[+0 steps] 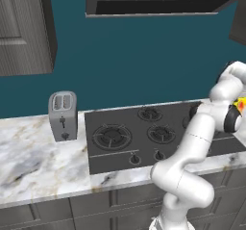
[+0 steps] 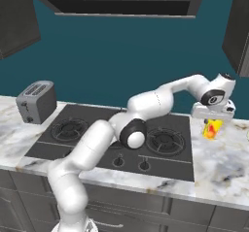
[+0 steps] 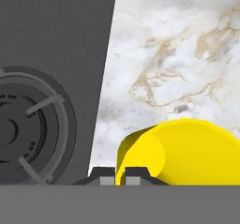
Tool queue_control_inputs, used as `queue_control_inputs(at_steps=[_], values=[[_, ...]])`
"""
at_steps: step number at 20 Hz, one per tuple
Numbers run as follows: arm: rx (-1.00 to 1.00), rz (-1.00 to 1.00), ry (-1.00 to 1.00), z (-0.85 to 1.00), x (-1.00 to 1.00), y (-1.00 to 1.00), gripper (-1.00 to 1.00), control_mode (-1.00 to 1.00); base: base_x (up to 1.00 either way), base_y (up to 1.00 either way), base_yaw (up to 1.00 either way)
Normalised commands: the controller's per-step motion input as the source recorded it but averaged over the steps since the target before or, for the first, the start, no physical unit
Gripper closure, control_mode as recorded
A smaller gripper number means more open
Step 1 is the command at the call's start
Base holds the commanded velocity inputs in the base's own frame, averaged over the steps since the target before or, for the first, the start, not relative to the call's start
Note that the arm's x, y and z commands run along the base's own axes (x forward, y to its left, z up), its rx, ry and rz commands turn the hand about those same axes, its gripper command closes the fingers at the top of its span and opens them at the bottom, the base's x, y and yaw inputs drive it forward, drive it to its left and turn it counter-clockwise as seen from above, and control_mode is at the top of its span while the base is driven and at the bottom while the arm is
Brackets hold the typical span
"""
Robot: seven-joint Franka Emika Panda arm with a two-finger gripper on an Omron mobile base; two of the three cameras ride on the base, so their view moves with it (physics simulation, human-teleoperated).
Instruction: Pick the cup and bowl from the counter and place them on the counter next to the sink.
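A yellow cup (image 3: 187, 150) with red-orange marks sits under the hand, over the marble counter (image 3: 178, 54) just right of the black stovetop (image 3: 51, 54). My gripper (image 3: 121, 176) is shut on the cup's rim, one dark tip on each side of the wall. In the right base view the cup (image 2: 212, 128) hangs below the gripper (image 2: 212, 120) at the stovetop's far right corner. The left base view shows a sliver of the cup (image 1: 239, 102) behind the wrist. I cannot tell whether the cup touches the counter. The bowl and the sink are out of view.
A silver toaster (image 1: 62, 116) (image 2: 35, 101) stands on the counter (image 1: 33, 152) left of the stovetop (image 1: 144, 133). Burners and front knobs (image 2: 130, 164) cover the stovetop (image 2: 63, 143). A hood (image 2: 121, 5) and dark cabinets hang above. Bare marble (image 2: 223, 163) lies right of the stove.
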Motion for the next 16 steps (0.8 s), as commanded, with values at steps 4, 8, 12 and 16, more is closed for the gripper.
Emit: queue_control_inputs(at_steps=[4,8,12,16], values=[[-0.14,0.0,-0.1,0.08,-0.08,0.87,1.0,-1.0,0.0,0.0,0.0],[-0.17,0.0,-0.15,0.13,-0.28,0.98,1.0,-1.0,0.0,0.0,0.0],[-0.16,0.0,-0.18,0.31,-0.4,0.97,1.0,-1.0,0.0,0.0,0.0],[-0.14,0.02,-0.21,0.26,-0.61,1.0,1.0,-1.0,0.0,0.0,0.0]])
